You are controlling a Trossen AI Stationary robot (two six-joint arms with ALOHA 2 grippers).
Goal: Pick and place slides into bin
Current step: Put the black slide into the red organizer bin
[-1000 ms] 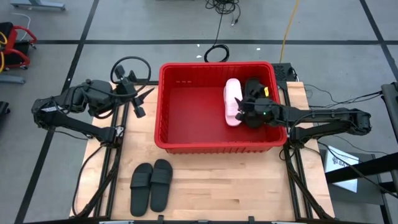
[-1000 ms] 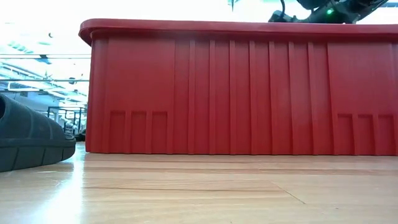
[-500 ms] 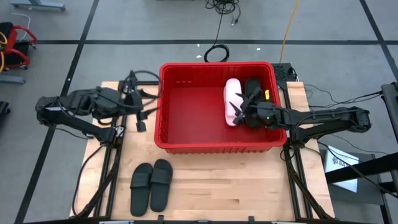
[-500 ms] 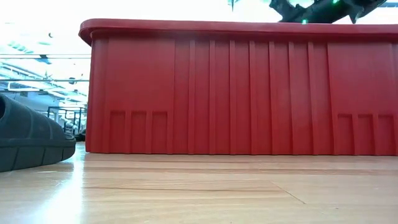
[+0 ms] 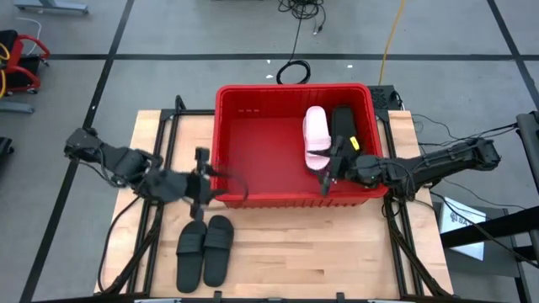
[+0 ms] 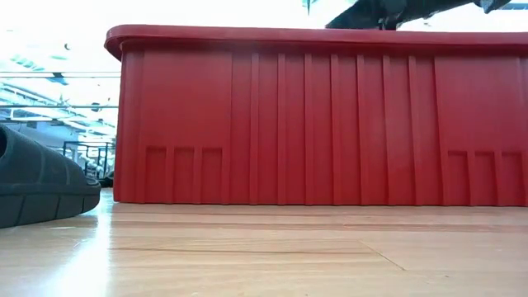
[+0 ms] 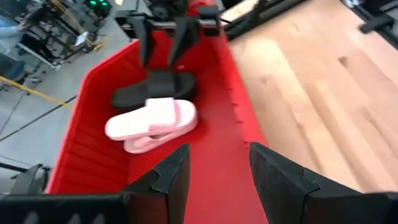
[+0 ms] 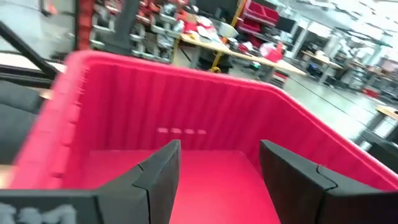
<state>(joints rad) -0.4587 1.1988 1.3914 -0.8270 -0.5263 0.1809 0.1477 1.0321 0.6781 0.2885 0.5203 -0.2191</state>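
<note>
While I watch from overhead, the bin [image 5: 253, 194] reads as a bright red plastic basket, ribbed walls and thick rim, sitting on the pale wooden table [image 5: 337, 252]. Inside it, toward my right arm's end, lies a pale pink slide [image 5: 316, 135] with a matte black slide [image 5: 343, 122] just beside it; my left wrist view shows pink stacked on pink there. Two more black slides [image 5: 205, 250] lie side by side on the wood in front of the bin. My right gripper [image 5: 330, 168] hangs over the bin's inside near its front wall, fingers [image 8: 158, 171] parted and empty. My left gripper [image 5: 202, 178] sits at the bin's front left corner, fingers [image 7: 168, 177] apart, gripping nothing.
</note>
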